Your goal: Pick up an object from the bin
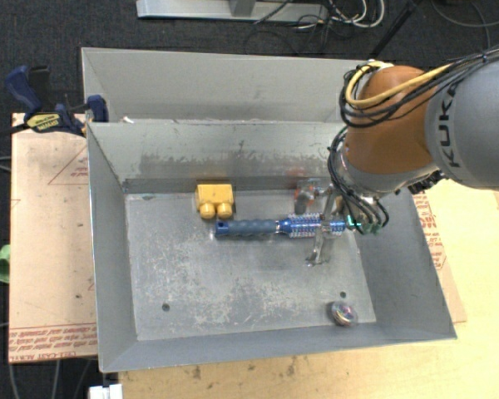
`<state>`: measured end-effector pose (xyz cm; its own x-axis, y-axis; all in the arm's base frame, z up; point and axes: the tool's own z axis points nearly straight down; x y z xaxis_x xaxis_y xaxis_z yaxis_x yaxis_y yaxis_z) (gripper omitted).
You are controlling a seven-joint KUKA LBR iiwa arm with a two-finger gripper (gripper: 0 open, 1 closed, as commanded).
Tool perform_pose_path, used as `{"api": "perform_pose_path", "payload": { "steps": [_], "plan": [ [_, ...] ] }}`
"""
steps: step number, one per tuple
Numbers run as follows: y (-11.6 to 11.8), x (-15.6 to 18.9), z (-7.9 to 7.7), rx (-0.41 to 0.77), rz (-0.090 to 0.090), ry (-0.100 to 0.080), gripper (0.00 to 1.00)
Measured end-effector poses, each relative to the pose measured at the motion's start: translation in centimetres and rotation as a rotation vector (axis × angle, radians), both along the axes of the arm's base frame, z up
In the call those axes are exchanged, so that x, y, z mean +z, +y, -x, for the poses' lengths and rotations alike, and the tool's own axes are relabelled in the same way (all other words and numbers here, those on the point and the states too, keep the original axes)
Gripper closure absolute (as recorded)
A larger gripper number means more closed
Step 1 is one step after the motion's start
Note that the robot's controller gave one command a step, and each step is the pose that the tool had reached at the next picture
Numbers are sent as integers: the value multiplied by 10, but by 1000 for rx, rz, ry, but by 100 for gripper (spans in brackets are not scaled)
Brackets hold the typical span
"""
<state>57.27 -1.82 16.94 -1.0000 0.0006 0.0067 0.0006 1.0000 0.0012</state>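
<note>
My gripper (313,226) hangs low at the right of the bin, under the orange wrist cover. It is open, with one finger (305,196) behind and the other finger (318,252) in front of the right end of a blue rod-shaped tool (254,229). That tool lies lengthways across the bin's middle, and its ribbed, shiny blue end is between the fingers. A yellow block with two round knobs (214,199) rests just behind the tool's left end, near the back wall.
A small round silvery thing (343,312) lies near the front right corner. The arm and its cables cover the bin's right back corner.
</note>
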Motion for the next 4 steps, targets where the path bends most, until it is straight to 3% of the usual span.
{"api": "perform_pose_path", "payload": {
  "steps": [1,4],
  "plan": [
    [-4,-104,-38,129,-1,-3,0],
    [-3,-102,-40,127,0,-10,0]
  ]
}}
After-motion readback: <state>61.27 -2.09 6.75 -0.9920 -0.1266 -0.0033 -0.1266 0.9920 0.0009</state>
